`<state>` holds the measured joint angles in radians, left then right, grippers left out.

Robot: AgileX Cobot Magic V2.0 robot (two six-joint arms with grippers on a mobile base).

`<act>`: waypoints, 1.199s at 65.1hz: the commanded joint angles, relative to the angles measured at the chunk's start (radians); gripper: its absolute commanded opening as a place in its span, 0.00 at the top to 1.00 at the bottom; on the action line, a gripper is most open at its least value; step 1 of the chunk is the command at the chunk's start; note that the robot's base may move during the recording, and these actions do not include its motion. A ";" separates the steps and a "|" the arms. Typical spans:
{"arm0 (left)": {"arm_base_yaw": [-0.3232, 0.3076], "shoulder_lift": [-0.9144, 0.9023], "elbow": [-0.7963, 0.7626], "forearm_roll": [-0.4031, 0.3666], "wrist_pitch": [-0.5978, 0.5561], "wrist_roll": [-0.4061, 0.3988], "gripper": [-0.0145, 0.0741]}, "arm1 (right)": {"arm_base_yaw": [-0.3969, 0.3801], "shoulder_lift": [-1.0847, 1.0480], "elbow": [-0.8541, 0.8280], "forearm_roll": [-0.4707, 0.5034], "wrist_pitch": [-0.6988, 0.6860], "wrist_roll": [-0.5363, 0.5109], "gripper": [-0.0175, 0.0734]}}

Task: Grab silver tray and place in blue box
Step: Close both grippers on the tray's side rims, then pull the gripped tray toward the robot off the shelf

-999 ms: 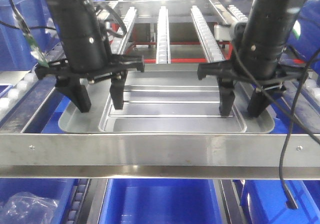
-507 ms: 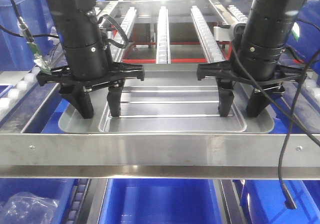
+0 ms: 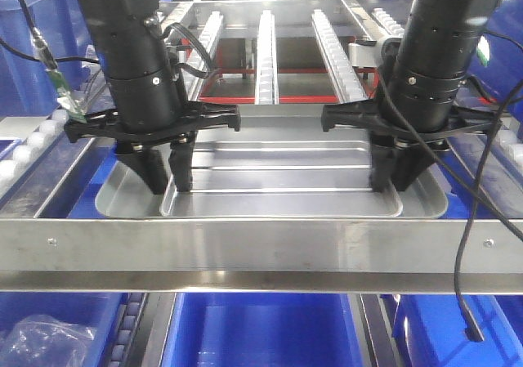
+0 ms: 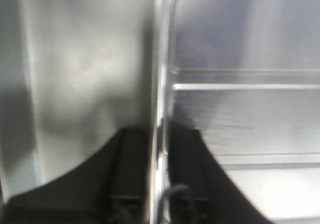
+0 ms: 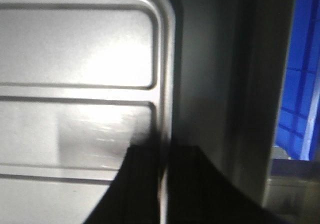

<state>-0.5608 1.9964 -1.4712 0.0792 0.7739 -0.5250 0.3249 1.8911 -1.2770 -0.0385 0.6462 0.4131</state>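
The silver tray [image 3: 278,179] lies flat between my two arms, just behind the front steel rail. My left gripper [image 3: 170,185] is shut on the raised edge at the tray's left side. The left wrist view shows the black fingers [image 4: 130,174] pinching that bright edge of the tray [image 4: 240,119]. My right gripper [image 3: 394,183] is shut on the tray's right edge. In the right wrist view its fingers [image 5: 145,184] clamp the edge of the tray [image 5: 75,84]. The blue box [image 3: 261,330] sits low in front, below the rail, with only part of its inside showing.
A flat steel frame rail [image 3: 261,248] crosses in front of the tray. Roller conveyor rails [image 3: 267,48] run away behind it. More blue crates stand at the left [image 3: 24,56] and right [image 5: 300,84]. A clear plastic bag [image 3: 49,338] lies bottom left.
Both grippers stood open astride the tray's side edges; their fingers have now closed onto those edges. The tray itself has not moved.
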 commanded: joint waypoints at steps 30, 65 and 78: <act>-0.007 -0.041 -0.026 0.004 0.004 -0.002 0.85 | -0.002 -0.048 -0.030 -0.003 -0.049 -0.010 0.74; -0.018 -0.195 -0.042 0.049 0.086 -0.080 0.85 | 0.020 -0.180 -0.089 -0.004 0.073 0.063 0.74; -0.070 -0.298 0.026 0.084 0.110 -0.106 0.84 | 0.072 -0.301 0.028 -0.011 0.014 0.124 0.74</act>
<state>-0.5990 1.7978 -1.4497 0.1545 0.8996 -0.6107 0.3772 1.6999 -1.2775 -0.0421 0.7382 0.4950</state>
